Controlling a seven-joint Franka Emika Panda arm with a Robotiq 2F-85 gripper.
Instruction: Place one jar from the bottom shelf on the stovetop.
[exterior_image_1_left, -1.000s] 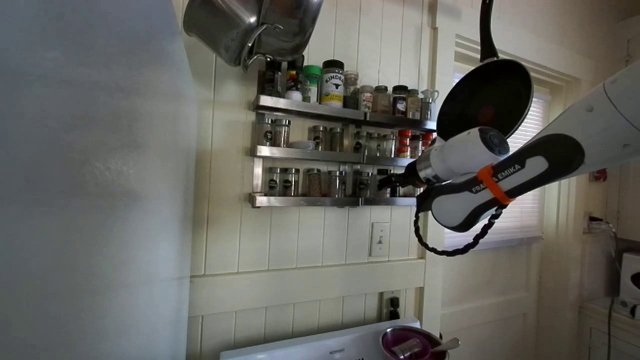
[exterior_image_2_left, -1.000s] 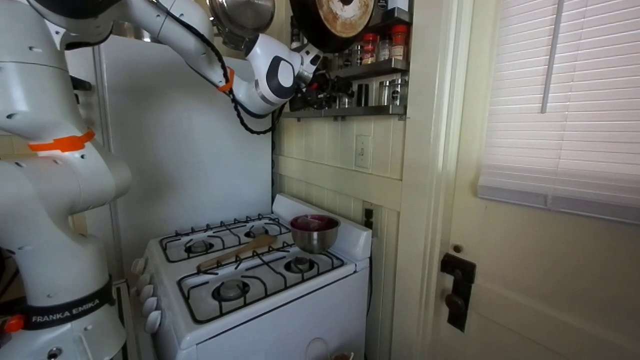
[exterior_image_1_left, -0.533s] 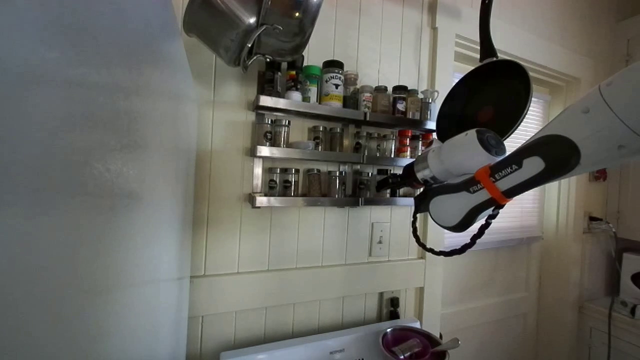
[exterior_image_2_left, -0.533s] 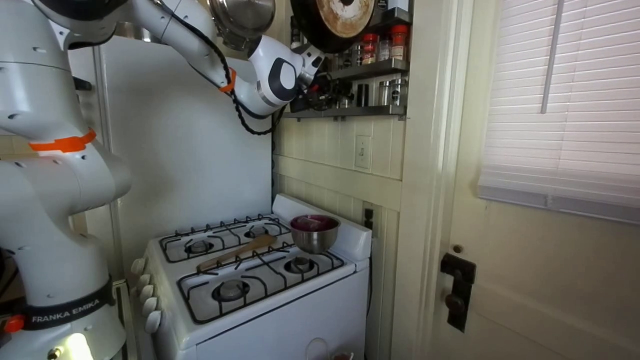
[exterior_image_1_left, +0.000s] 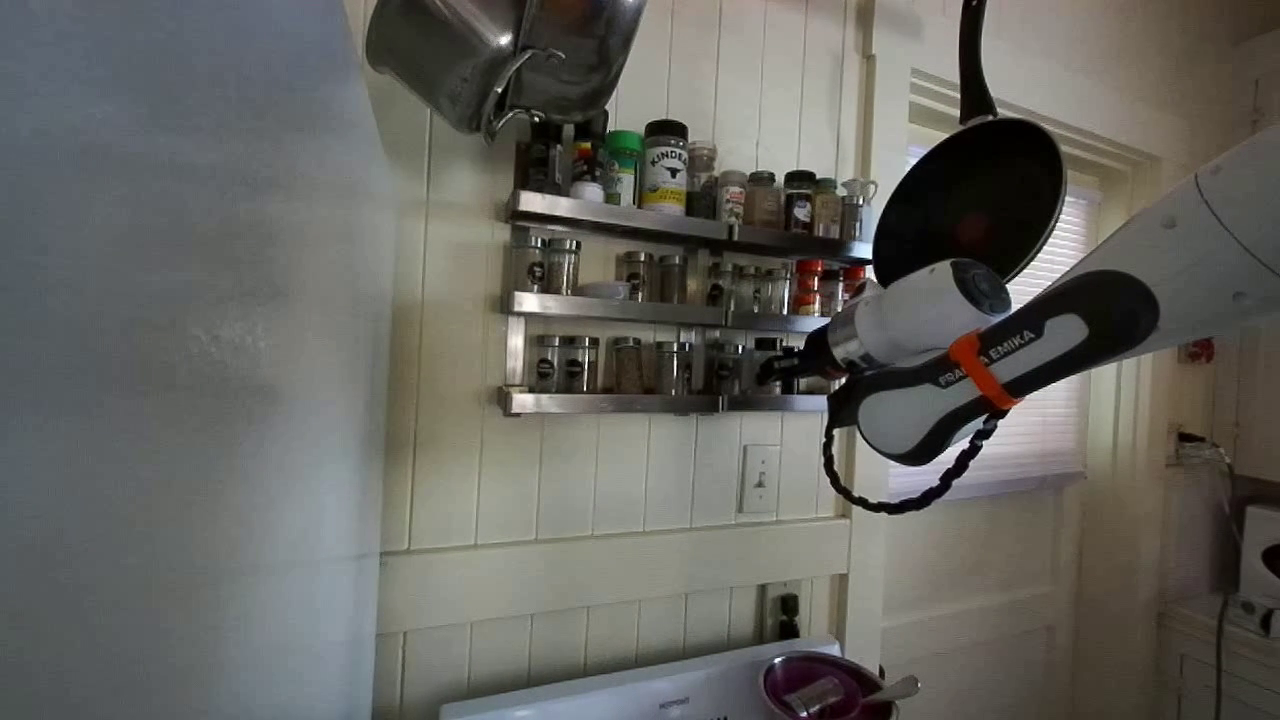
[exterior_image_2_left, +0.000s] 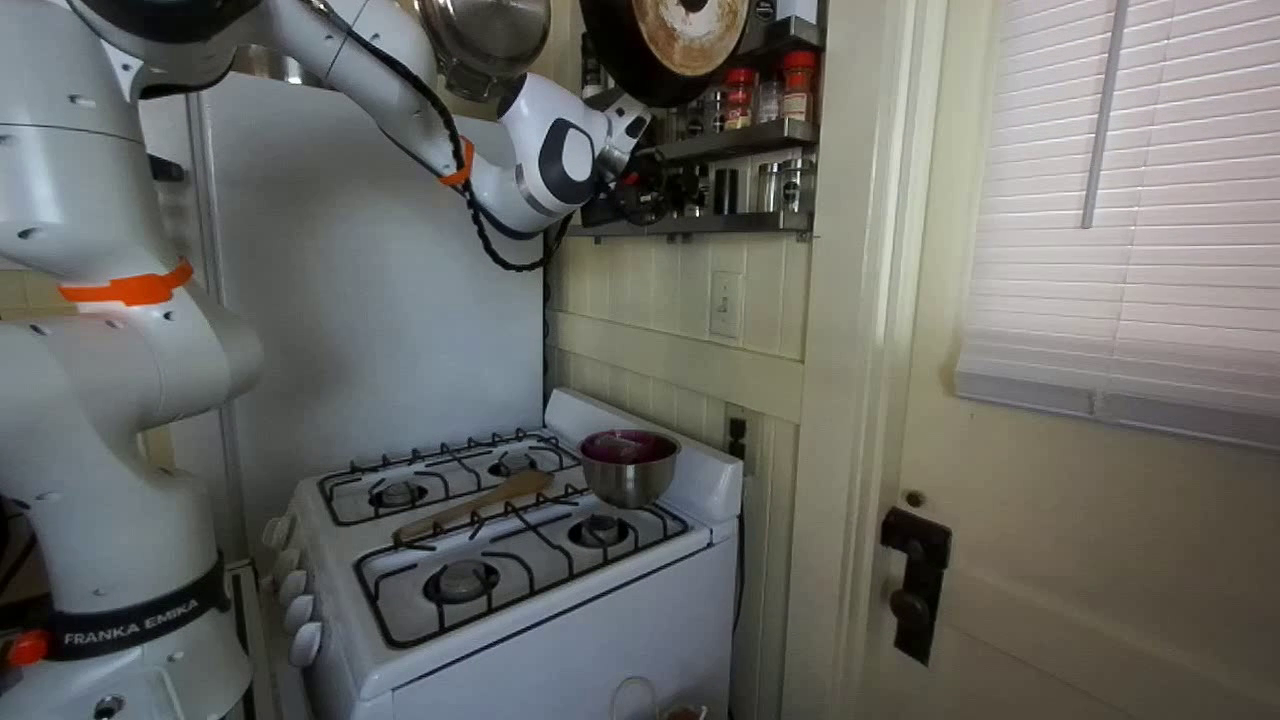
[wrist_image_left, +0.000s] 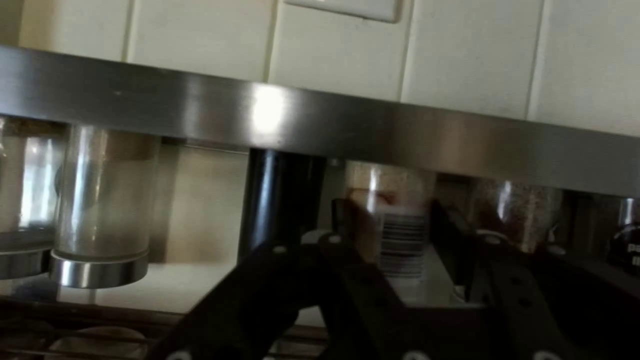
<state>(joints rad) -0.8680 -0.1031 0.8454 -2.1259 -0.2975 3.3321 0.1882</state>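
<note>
Straddling a barcoded jar, my gripper lies right of centre in the inverted wrist view. Its fingers stand partly apart, one at each side of the jar; I cannot tell whether they press on it or merely border it. The jar's base is hidden behind the front of the bottom shelf, a steel band slanting across the upper part of the frame. A black cylinder stands just left of my gripper; a clear jar with a silver lid is farther left. In an exterior view, my arm extends from the right edge, with the gripper before the shelf's right portion, near mid-frame, and a dark pan hanging above it at upper right. Two upper tiers, lined with jars, rise above the bottom shelf. The stovetop fills the lower centre of an exterior view, well below the shelf and my gripper. Upon it, a wooden spoon lies diagonally across the middle, left of a steel bowl. In both exterior views, a clear container lies tilted within the bowl's purple interior.
</note>
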